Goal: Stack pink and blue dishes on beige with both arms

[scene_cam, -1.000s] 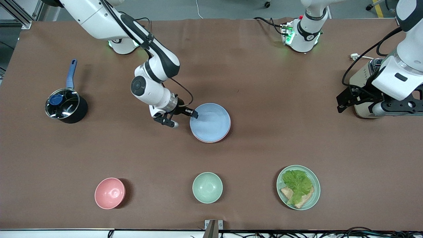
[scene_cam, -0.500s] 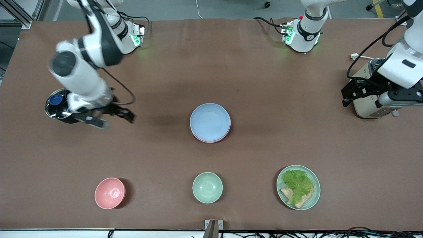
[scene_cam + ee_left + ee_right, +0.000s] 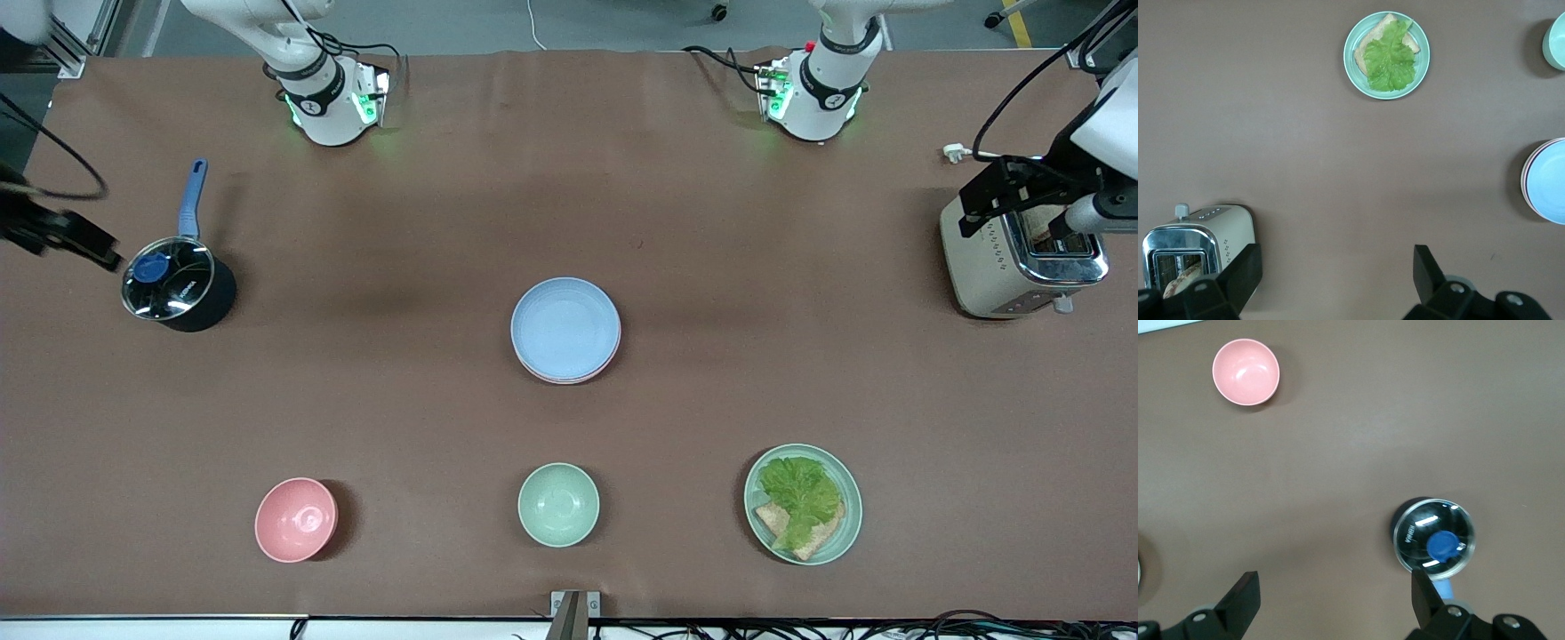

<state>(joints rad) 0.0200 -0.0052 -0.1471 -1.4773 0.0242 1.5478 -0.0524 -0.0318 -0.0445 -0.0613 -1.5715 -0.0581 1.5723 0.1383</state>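
The pale blue plate (image 3: 565, 327) lies on top of a stack in the middle of the table. The pink plate's rim (image 3: 569, 380) shows just under it. No beige plate shows; whatever lies under the pink one is hidden. The left wrist view catches the blue plate (image 3: 1548, 180) at its edge. My right gripper (image 3: 67, 238) hangs open beside the saucepan at the right arm's end of the table, its jaws (image 3: 1335, 592) empty. My left gripper (image 3: 1022, 200) is open over the toaster, with nothing between its fingers (image 3: 1335, 270).
A lidded black saucepan (image 3: 176, 283) with a blue handle stands at the right arm's end, a toaster (image 3: 1022, 267) at the left arm's end. Near the front edge sit a pink bowl (image 3: 296, 519), a pale green bowl (image 3: 558, 504) and a green plate with lettuce (image 3: 803, 503).
My right gripper left the blue plate's rim and swung away past the saucepan to its end of the table. The left gripper drew back over the toaster. The stack stayed put.
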